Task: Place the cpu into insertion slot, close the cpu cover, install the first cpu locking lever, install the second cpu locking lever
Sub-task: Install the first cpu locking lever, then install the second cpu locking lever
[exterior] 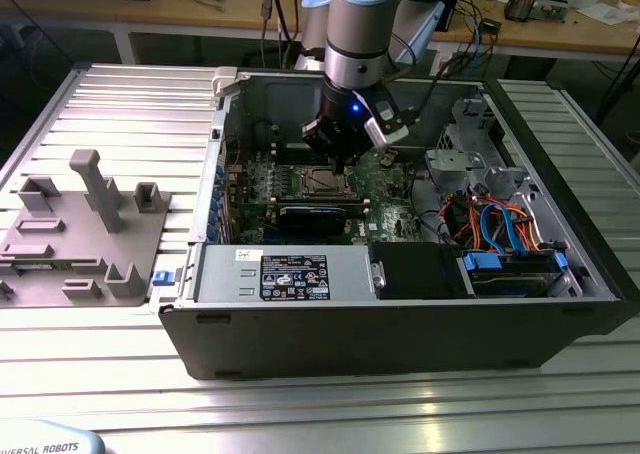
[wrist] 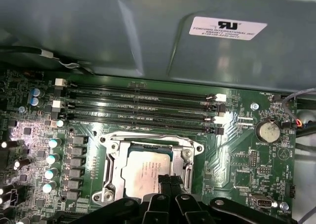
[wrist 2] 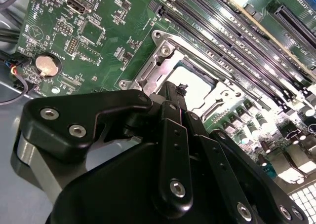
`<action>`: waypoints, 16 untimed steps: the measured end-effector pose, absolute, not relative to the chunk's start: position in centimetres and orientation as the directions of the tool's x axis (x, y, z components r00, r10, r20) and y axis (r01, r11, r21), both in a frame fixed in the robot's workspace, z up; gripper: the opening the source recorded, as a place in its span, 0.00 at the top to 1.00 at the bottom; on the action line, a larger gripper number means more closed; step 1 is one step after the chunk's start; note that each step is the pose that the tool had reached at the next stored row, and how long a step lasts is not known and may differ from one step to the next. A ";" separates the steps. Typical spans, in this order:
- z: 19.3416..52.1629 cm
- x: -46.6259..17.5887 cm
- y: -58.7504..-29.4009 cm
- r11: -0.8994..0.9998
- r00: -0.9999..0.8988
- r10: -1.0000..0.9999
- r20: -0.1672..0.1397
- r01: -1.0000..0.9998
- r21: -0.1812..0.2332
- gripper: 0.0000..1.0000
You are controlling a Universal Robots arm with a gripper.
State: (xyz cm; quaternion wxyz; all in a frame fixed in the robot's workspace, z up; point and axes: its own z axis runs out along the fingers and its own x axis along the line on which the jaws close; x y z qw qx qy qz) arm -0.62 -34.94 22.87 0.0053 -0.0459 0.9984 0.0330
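A: Down inside the open computer case [exterior: 400, 304], over the green board [wrist: 247, 150], is where my hand [wrist: 168, 180] hangs. My fingertips [wrist: 167, 179] sit pressed together, with nothing between them that I can make out, right at the near edge of the insertion slot [wrist: 148, 169].

B: And the cpu?

A: The cpu [wrist: 143, 168] lies in the slot already, dull grey top up, as the first wrist view shows. The cpu cover [wrist: 114, 161] looks folded down around it, its silvery frame ringing the chip; in the second wrist view the same frame [wrist 2: 163, 61] sits flat against the board as far as I can judge.

B: So what worries you?

A: Mostly the levers. I cannot tell whether either one is latched; my own fingers hide that side of the socket. If I push on a lever while the cover is a little proud, the frame could bind and load the chip unevenly.

B: Anything else?

A: My tips are narrow and closed. They could slide off a thin wire lever and strike the board beside the socket, near the small capacitors [wrist: 52, 159]. The memory slots [wrist: 138, 108] run just beside the frame on the far side, so a slip that way would catch them.

B: And the case?

A: In the exterior view my wrist [exterior: 352, 124] stands deep between the walls, with cables [exterior: 495, 219] toward that view's right. A wide swing could snag them.
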 end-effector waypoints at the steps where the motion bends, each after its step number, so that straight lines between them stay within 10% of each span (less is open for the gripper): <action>1: 22.9 -0.6 -34.9 0.994 -0.996 -0.091 -0.014 -0.092 0.066 0.89; 16: 23.0 -0.6 -35.4 0.994 -0.996 -0.091 -0.014 -0.092 0.065 0.89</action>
